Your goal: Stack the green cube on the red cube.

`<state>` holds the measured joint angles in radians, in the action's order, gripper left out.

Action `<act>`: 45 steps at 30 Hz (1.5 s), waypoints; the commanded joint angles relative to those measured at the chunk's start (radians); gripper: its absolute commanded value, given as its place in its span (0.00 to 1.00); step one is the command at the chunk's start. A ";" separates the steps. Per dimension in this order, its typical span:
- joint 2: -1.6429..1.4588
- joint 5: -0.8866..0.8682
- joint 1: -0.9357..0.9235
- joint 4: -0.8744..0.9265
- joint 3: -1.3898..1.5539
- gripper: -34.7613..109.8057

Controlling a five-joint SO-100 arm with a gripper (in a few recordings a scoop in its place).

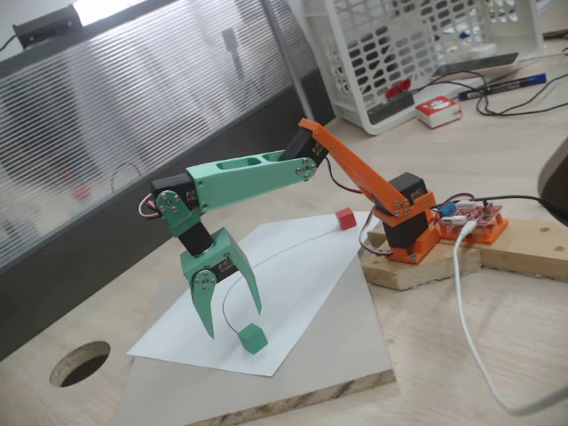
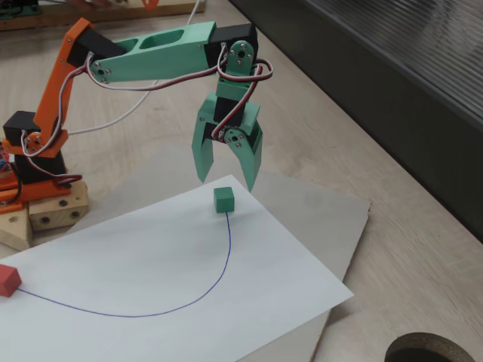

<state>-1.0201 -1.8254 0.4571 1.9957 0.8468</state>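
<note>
- Green cube sits on the white sheet of paper, near the sheet's front edge in one fixed view and toward its far right part in the other.
- It stands alone, with nothing gripping it and nothing stacked on it.
- Red cube rests well apart from the green one, at the far corner of the paper in one fixed view and at the left edge of the picture in the other.
- A thin curved pen line drawn on the paper runs from one cube to the other.
- The gripper hangs just above the green cube, its green fingers spread apart and pointing down, holding nothing.
- In both fixed views the fingertips stay clear of the cube; whether they straddle it exactly cannot be told.
- The arm reaches out from its orange base, which is fixed to a wooden block beside the paper.
- The paper lies on a grey board on the wooden table.
- A white basket, a small red-and-white box and a blue pen lie at the far right of the table in a fixed view.
- A round hole is cut in the tabletop near the board.
</note>
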 commanded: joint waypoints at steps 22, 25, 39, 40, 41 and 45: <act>-0.017 -0.005 -0.002 0.029 -0.015 0.61; -0.017 -0.003 -0.002 0.029 -0.017 0.61; 0.091 0.003 -0.002 0.029 -0.020 0.61; 0.091 0.003 -0.002 0.029 -0.020 0.61; 0.094 0.003 -0.002 0.029 -0.020 0.61; 0.104 0.003 -0.002 0.029 -0.020 0.61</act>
<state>-0.9020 -1.8224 0.4495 1.9957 0.8422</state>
